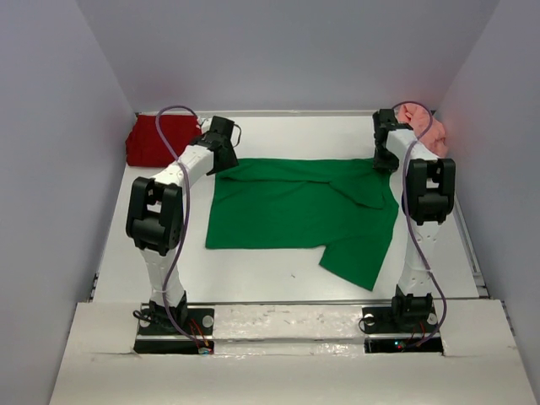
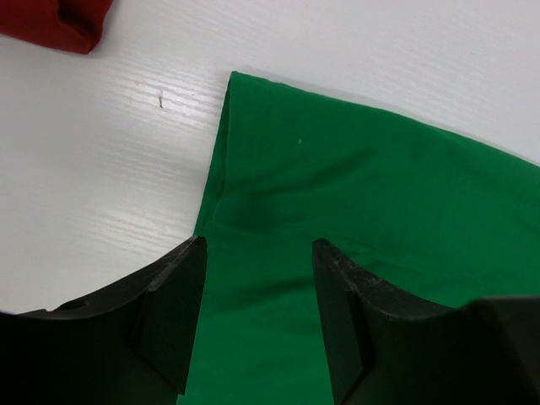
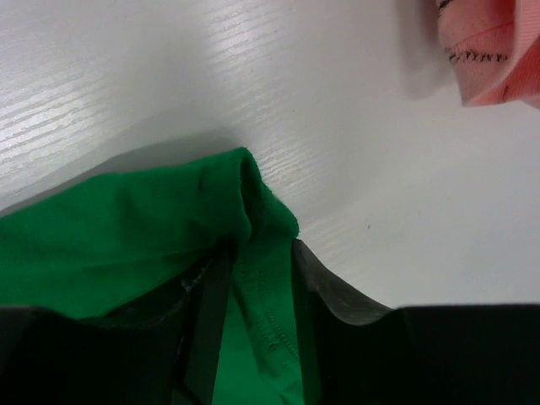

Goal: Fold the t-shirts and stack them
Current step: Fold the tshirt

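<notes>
The bright green t-shirt [image 1: 295,211] lies spread across the middle of the table, with one flap trailing toward the near right. My left gripper [image 1: 221,150] hovers open over its far left corner; in the left wrist view the gripper [image 2: 258,245] has green cloth [image 2: 354,194] below its spread jaws, not pinched. My right gripper [image 1: 384,156] is at the far right corner, and in the right wrist view the gripper [image 3: 261,249] is opening at a bunched hem of the green cloth [image 3: 126,228]. The dark red t-shirt [image 1: 156,139] lies folded at the far left. The salmon pink t-shirt [image 1: 423,126] lies bunched at the far right.
Grey walls close in the table on the left, back and right. The red shirt's edge [image 2: 59,21] shows just beyond the green corner. The pink shirt [image 3: 489,46] lies close beyond my right gripper. Bare white table [image 1: 270,278] runs along the near side.
</notes>
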Robot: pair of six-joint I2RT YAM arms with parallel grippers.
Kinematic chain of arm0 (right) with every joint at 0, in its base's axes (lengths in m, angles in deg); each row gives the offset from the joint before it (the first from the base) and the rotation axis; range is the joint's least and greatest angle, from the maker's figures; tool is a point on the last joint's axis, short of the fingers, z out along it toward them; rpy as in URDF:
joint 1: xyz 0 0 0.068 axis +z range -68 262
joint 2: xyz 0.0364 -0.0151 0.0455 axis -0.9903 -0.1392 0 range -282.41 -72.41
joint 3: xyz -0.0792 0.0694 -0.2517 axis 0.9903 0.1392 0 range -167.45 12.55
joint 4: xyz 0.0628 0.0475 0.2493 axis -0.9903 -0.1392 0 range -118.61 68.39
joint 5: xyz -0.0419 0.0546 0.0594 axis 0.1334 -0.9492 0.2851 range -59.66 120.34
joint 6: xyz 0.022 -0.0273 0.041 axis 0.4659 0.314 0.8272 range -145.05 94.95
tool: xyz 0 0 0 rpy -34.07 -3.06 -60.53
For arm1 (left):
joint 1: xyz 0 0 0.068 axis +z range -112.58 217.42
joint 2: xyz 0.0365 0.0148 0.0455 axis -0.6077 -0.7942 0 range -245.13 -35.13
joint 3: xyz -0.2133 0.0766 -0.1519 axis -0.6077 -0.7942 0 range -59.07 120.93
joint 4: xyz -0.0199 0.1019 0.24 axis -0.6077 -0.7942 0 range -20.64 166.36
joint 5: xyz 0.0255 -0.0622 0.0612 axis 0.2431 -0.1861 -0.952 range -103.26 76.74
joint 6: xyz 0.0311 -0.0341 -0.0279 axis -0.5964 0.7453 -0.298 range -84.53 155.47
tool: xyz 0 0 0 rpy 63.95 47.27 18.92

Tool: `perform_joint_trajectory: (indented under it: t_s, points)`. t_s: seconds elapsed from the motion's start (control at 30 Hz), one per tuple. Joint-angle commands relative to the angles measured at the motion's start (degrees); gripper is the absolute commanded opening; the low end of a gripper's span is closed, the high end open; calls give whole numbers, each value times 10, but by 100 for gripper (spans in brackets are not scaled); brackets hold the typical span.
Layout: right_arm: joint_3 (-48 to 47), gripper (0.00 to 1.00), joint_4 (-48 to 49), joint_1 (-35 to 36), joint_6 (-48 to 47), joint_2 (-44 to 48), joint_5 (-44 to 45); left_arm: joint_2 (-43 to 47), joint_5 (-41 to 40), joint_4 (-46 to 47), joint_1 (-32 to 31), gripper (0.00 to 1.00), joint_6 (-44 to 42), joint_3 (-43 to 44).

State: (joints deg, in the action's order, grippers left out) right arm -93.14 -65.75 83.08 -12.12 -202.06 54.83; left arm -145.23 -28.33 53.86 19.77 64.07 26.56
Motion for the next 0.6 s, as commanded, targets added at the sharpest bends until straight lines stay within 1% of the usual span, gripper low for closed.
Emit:
perform_joint_trajectory:
  t_s: [0.0, 0.03, 0.07, 0.17, 0.37, 0.57]
  points:
    - [-25, 46, 12, -4, -2, 36, -13, 12, -7, 2, -5, 63, 14, -21]
    - [-27, 51, 12, -4, -4, 39, -15, 16, -7, 2, -5, 64, 16, -27]
    - [-32, 52, 12, -4, -4, 42, -15, 19, -11, 4, -5, 64, 16, -35]
    - [-35, 52, 11, -4, -6, 62, -23, 23, -28, -3, -5, 65, 18, -36]
    - [-11, 52, 27, 9, -14, 138, -56, 14, -37, 0, -1, 65, 26, -38]
    - [9, 52, 35, 20, -18, 190, -80, -14, -37, -3, 2, 61, 23, -13]
